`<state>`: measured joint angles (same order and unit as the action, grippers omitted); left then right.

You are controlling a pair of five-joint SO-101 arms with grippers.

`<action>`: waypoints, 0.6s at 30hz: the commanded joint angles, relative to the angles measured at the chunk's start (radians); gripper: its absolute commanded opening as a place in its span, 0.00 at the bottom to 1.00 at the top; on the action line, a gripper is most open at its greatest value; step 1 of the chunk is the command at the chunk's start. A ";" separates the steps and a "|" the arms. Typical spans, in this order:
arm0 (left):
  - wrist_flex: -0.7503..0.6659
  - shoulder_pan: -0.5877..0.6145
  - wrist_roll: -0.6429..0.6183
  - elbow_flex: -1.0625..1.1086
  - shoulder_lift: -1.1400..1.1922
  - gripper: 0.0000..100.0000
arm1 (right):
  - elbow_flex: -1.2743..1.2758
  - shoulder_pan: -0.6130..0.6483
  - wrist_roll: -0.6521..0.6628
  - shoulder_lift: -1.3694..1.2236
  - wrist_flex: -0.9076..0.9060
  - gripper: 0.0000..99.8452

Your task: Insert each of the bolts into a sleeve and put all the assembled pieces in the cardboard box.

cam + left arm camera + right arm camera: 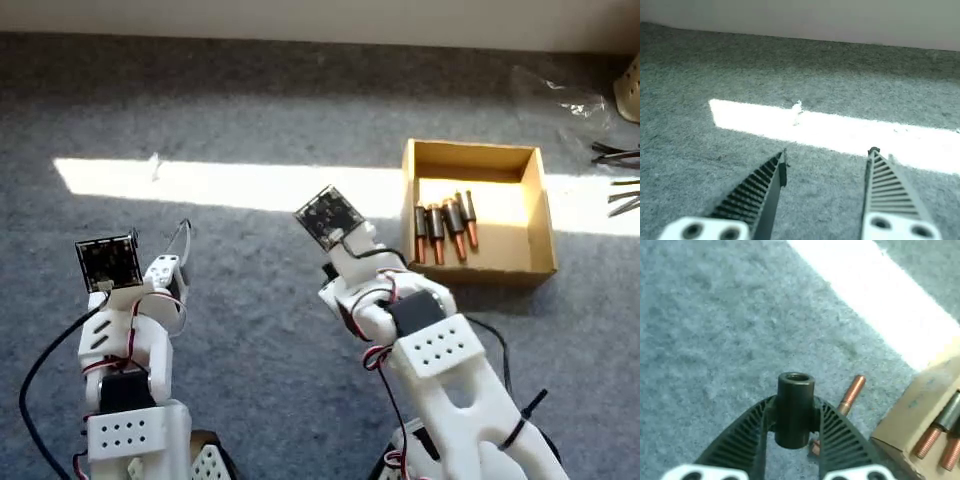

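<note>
Right up close: a dark sleeve point(795, 390), pinched upright in my right gripper point(795, 412), bore open toward the lens. Just past it, one copper bolt point(850, 395) lies loose on the grey carpet point(250, 110), near the cardboard box point(541, 215). Inside the box, four assembled pieces point(445, 230) lie side by side, so I'd call the job mostly done: this last pair needs joining, then boxing. My left gripper point(827, 151) hangs spread and empty, well apart from the bolt. Beyond the box sit a clear plastic bag point(560, 95) and some black strips point(615, 155). That box wall may crowd the bolt pickup.
</note>
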<state>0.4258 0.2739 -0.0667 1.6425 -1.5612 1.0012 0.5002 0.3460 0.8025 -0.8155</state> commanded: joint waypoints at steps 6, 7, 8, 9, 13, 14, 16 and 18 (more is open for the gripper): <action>0.025 -0.039 0.014 -0.015 0.008 0.24 | 0.131 -0.025 -0.006 0.297 0.019 0.01; 0.041 -0.059 0.040 -0.016 0.001 0.24 | 0.156 -0.025 -0.008 0.332 0.019 0.01; 0.052 -0.082 0.074 -0.016 0.001 0.24 | 0.179 -0.025 -0.008 0.366 0.019 0.01; 0.061 -0.102 0.100 -0.016 0.001 0.24 | 0.202 -0.027 -0.008 0.398 0.019 0.01; 0.072 -0.139 0.127 -0.016 0.001 0.24 | 0.269 -0.079 -0.051 0.524 0.019 0.01; 0.072 -0.142 0.127 -0.016 0.001 0.24 | 0.280 -0.104 -0.072 0.550 0.019 0.01; 0.072 -0.145 0.127 -0.024 0.001 0.24 | 0.291 -0.137 -0.097 0.598 0.019 0.01; 0.121 -0.159 0.127 -0.059 0.008 0.24 | 0.294 -0.154 -0.098 0.630 0.015 0.01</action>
<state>0.4994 0.1465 0.0575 1.6425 -1.5612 1.3034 0.3805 0.2677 1.3732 -0.8170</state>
